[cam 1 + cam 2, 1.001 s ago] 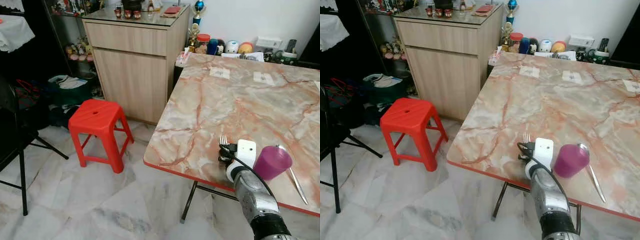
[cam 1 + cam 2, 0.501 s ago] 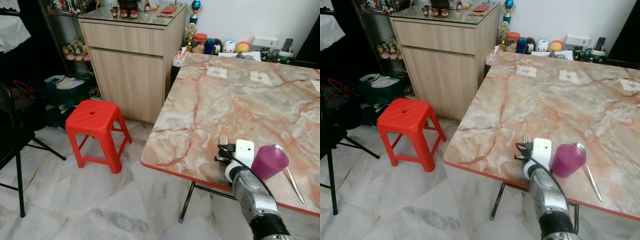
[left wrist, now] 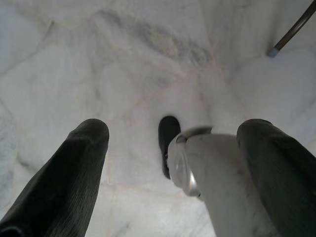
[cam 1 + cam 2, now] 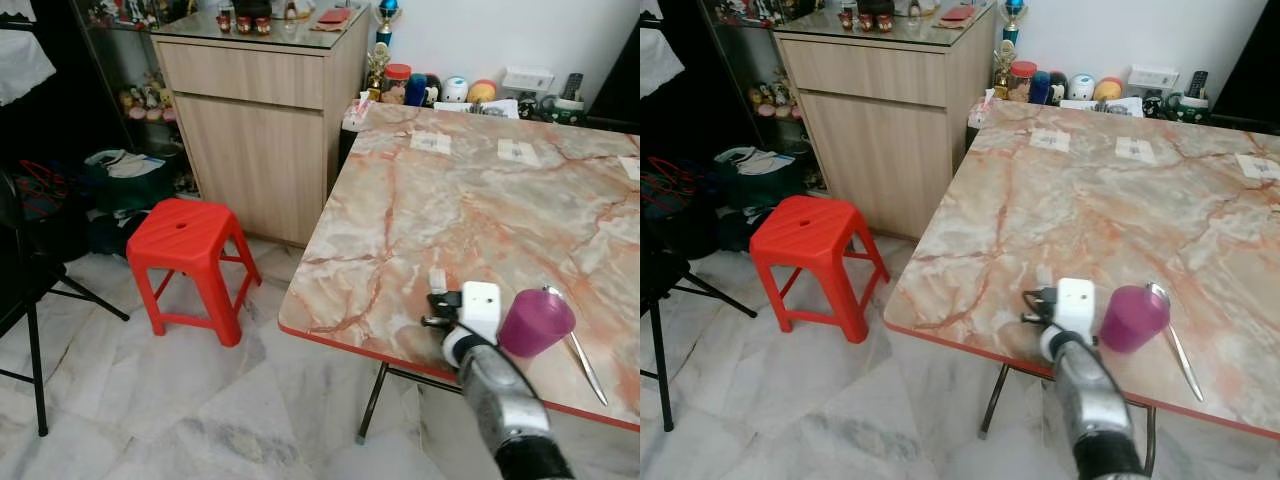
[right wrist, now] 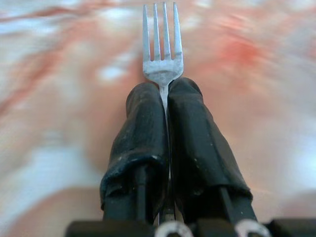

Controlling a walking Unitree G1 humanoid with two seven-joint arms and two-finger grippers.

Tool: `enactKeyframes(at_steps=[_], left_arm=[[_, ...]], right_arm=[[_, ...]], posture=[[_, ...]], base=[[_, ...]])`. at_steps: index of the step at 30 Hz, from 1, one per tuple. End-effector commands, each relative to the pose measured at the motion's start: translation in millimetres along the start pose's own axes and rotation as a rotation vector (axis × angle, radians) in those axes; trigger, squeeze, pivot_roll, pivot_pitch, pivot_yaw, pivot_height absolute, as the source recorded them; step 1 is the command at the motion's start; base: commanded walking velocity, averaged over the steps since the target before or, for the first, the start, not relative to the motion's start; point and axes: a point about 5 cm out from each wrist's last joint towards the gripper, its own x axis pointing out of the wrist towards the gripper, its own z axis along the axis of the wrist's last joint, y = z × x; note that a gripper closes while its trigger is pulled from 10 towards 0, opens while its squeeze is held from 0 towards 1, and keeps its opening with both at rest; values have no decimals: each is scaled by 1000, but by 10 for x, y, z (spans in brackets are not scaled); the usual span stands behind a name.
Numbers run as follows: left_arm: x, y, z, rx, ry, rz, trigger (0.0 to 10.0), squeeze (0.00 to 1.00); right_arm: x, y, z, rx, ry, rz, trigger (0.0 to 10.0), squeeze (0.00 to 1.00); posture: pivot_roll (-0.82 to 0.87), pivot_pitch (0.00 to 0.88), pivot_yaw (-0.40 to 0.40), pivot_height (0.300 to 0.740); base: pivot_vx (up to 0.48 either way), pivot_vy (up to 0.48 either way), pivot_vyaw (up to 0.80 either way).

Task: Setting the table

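— Looking at a big marble table (image 4: 480,200) in a home, with a wooden cabinet (image 4: 265,110) behind and a red stool (image 4: 190,250) on the white floor (image 4: 200,420). Seeing much set out yet?

— Seeing only a little. Sitting near the front edge: a purple cup (image 4: 536,322), and a spoon (image 4: 577,340) lying just beside it on the far side from the arm. Looking bare everywhere else, apart from a few small paper squares (image 4: 432,143) far back.

— And holding what, over there by the cup?

— Gripping a fork (image 5: 162,54). Squeezing the handle tight between the two black fingers (image 5: 140,143) of the right gripper (image 5: 165,98), with the prongs poking out in front. Hovering low over the table, just beside the cup on its other side from the spoon.

— Touching the table yet?

— Hard to tell. Looking blurry underneath.

— And doing what with the other arm?

— Hanging down idle. Keeping the left gripper (image 3: 173,158) wide open over the floor, holding nothing.

— So finishing soon?

— Probably getting one place partly ready: cup and spoon down, fork not yet let go. Missing a plate, and likely more places to go.
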Motion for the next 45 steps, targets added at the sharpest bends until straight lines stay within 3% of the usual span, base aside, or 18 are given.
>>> enactKeyframes(at_steps=[1,7,15,21,25,32,36,41,45], left_arm=[[-42,46,-82,-2,24,7,10000,0],[-77,88,-160,3,58,22,10000,0],[-41,16,-128,1,59,23,10000,0],[-25,-27,-119,2,61,18,10000,0],[-14,-40,-101,5,59,17,10000,0],[-8,-49,-90,5,54,20,10000,0],[-5,-56,-91,13,58,24,10000,0],[3,-66,-81,19,60,22,10000,0],[5,-62,-75,22,58,18,10000,0]], right_arm=[[-15,36,53,-12,-41,23,10000,0],[-131,75,237,-88,-221,48,10000,0],[-289,-20,234,-210,-289,41,10000,0],[-407,-87,379,-285,-399,22,10000,0],[-465,-84,562,-257,-491,15,10000,0],[-508,-51,613,-290,-521,40,10000,0],[-596,-135,692,-271,-561,-21,10000,0],[-630,-209,668,-236,-554,-94,10000,0],[-631,-184,618,-162,-528,-84,10000,0]], posture=[[44,89,-8,740],[40,83,-13,740],[33,96,-17,740],[26,101,-14,740],[23,103,-11,740],[25,105,-8,740],[14,111,-3,740],[8,112,0,740],[5,112,2,740]], base=[[0,0,0],[0,0,0],[0,0,0],[0,0,0],[0,0,0],[0,0,0],[0,0,0],[0,0,0],[0,0,0]])
